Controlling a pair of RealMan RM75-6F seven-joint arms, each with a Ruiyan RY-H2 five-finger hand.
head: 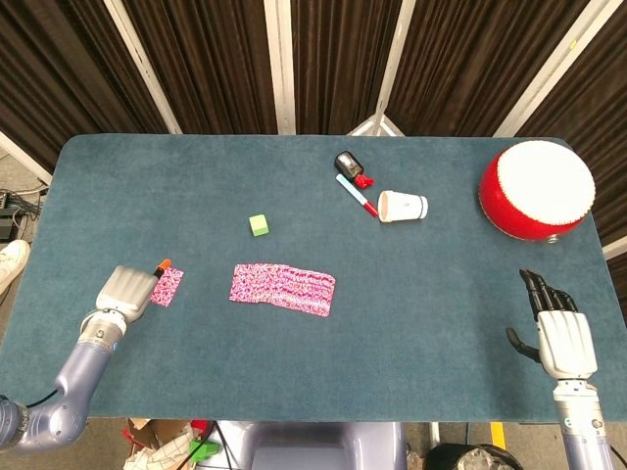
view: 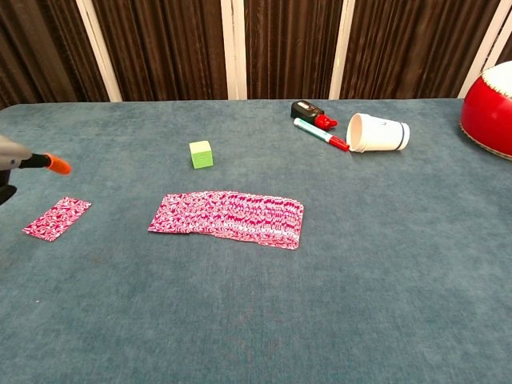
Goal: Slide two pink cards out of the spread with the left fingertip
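Note:
The spread of pink patterned cards [head: 282,288] [view: 228,218] lies in a row at the table's middle. One pink card [head: 167,287] [view: 56,218] lies alone to its left, well apart from it. My left hand [head: 125,289] [view: 10,159] hovers at the left beside that card, holding nothing. One finger with an orange fingertip [head: 163,263] [view: 58,165] points out, lifted above the card's far end and clear of it. My right hand [head: 560,333] rests near the table's right front edge, fingers spread, nothing in it.
A green cube [head: 259,225] [view: 201,154] sits behind the spread. Further back are a black device [head: 349,164], a blue-and-red marker [head: 358,196] [view: 320,134] and a tipped white cup [head: 403,206] [view: 378,133]. A red drum [head: 536,189] [view: 488,112] stands far right.

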